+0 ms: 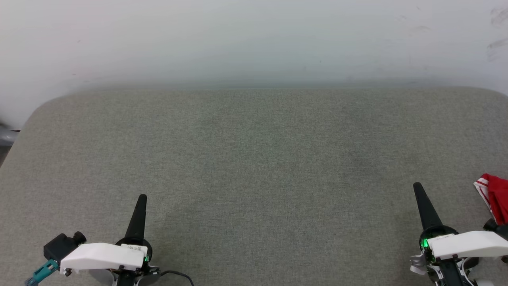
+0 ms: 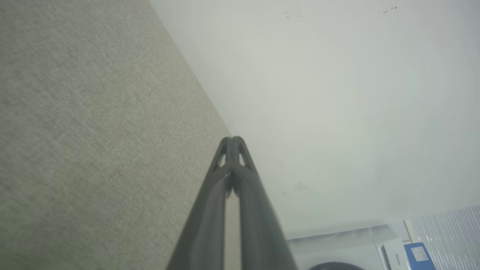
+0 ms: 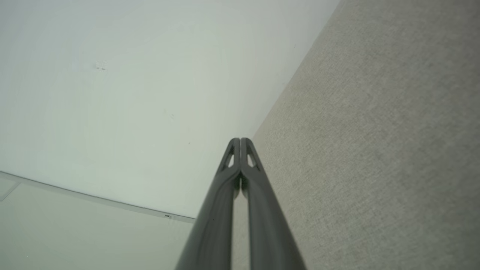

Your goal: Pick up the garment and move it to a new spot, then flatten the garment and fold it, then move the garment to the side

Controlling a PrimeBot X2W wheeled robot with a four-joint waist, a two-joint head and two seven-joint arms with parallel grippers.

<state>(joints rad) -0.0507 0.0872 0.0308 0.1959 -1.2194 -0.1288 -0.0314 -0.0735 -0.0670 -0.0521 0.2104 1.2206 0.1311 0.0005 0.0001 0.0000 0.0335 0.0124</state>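
A small part of the red garment (image 1: 496, 196), with red-and-white striped trim, pokes in at the head view's right edge on the grey fabric surface (image 1: 254, 167); most of it is out of view. My right gripper (image 1: 416, 186) stands just left of it, apart from the cloth, fingertips together and holding nothing; its wrist view shows the tips (image 3: 240, 140) touching. At the lower left my left gripper (image 1: 143, 197) is also shut and empty, with the tips (image 2: 232, 138) pressed together in its wrist view.
A white wall (image 1: 254, 39) rises right behind the surface's far edge. The surface's rounded left corner (image 1: 35, 115) drops off to the floor. A white appliance (image 2: 348, 251) shows at the bottom of the left wrist view.
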